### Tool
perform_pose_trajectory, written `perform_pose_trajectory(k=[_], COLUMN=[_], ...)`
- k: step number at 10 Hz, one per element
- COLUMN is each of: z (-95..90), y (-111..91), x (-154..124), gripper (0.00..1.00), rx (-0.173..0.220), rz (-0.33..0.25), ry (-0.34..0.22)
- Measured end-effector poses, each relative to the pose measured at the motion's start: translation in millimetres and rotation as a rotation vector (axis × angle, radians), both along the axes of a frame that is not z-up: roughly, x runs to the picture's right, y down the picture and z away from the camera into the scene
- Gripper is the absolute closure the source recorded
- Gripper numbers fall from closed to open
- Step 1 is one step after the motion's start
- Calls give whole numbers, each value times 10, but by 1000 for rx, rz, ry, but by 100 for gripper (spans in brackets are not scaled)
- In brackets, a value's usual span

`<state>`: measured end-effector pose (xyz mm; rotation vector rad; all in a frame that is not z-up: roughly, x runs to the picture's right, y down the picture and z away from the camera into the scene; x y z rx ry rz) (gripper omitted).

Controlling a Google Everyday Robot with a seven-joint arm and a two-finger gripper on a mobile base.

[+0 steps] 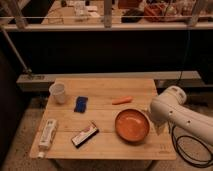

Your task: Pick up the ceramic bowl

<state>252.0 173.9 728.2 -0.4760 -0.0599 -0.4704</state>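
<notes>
The ceramic bowl is round, shallow and glossy orange-red. It sits on the wooden table, at the front right. My white arm reaches in from the right, just beside the bowl's right rim. The gripper is at the arm's lower end, close to that rim and mostly hidden by the arm.
A small white cup stands at the back left. A blue sponge and an orange carrot lie mid-table. A white tube and a dark snack bar lie at the front left. A black cable loops on the floor to the right.
</notes>
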Motion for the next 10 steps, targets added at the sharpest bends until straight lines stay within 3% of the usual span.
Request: perform_pose_trajectory(k=[10], z=[235], y=[223], x=[-108], gripper=[20], rx=[-7], rz=[-97], ry=[-98])
